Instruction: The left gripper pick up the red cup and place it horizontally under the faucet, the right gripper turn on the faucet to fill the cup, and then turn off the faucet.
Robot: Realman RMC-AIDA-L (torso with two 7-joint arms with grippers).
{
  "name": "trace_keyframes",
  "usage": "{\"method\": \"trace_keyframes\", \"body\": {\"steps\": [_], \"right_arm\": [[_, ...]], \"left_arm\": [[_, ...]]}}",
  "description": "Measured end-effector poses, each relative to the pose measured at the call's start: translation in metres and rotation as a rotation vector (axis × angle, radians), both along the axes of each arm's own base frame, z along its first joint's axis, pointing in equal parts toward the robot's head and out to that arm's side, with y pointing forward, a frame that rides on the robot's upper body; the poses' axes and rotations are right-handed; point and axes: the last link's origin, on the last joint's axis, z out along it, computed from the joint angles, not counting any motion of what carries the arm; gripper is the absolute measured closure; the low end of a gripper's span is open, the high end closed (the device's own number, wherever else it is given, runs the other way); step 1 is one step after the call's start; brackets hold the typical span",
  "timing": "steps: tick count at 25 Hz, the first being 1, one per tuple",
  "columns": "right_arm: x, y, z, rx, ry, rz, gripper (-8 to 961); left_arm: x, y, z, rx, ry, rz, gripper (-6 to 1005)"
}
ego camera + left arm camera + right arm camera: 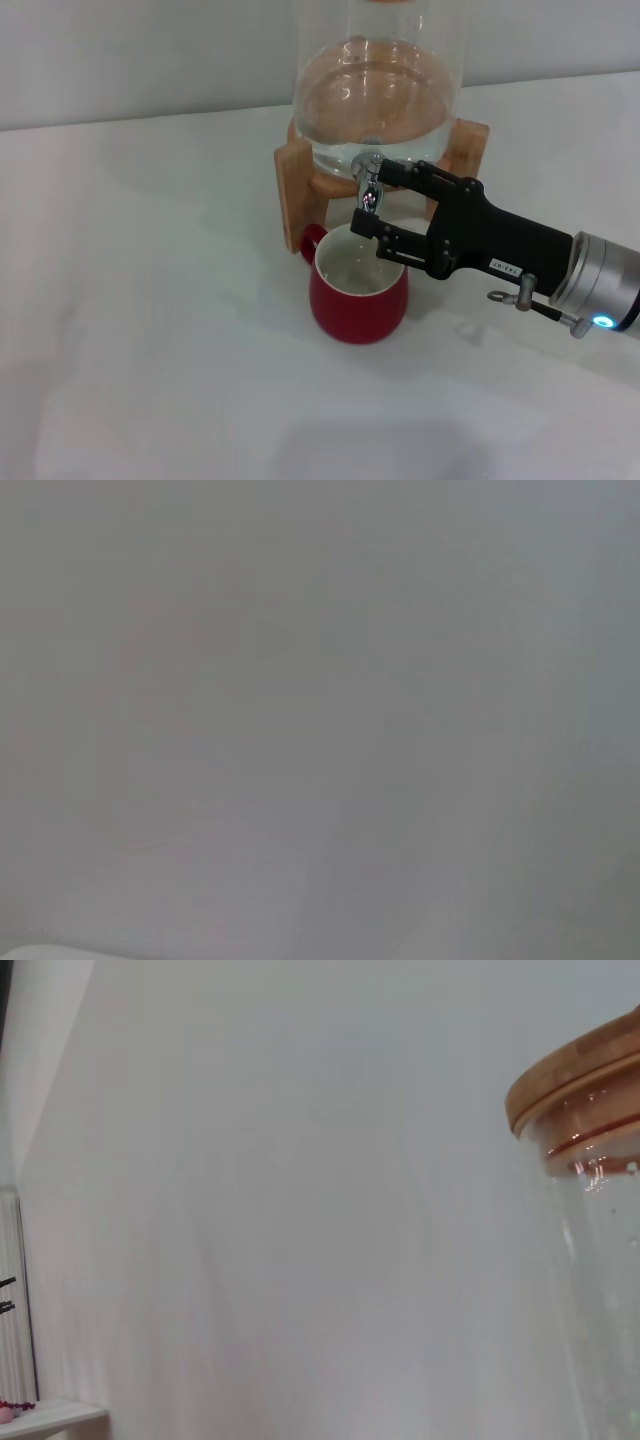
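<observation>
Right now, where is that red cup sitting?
In the head view, the red cup stands upright on the white table, directly below the faucet, with the right gripper around the faucet above it.
</observation>
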Motion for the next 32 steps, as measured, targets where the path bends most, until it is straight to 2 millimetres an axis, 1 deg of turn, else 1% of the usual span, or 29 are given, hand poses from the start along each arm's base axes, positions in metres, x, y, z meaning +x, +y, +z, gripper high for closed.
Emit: {"method": "trace_keyframes", "body": {"steps": [17, 27, 32], "right_arm": [[0.000, 0.002, 0.002, 0.013, -0.006, 0.004, 162], [0.003, -0.017, 0.008, 0.002, 0.059, 0.038, 162], [0.007, -0.017, 0.019, 0.038, 0.083, 0.029, 162]], "left_arm": [[-0.001, -0.001, -0.001, -0.005, 0.001, 0.003, 120], [0.000, -0.001, -0.001, -0.006, 0.001, 0.003, 120], [-0.001, -0.001, 0.000, -0.002, 0.000, 0.004, 120]]}}
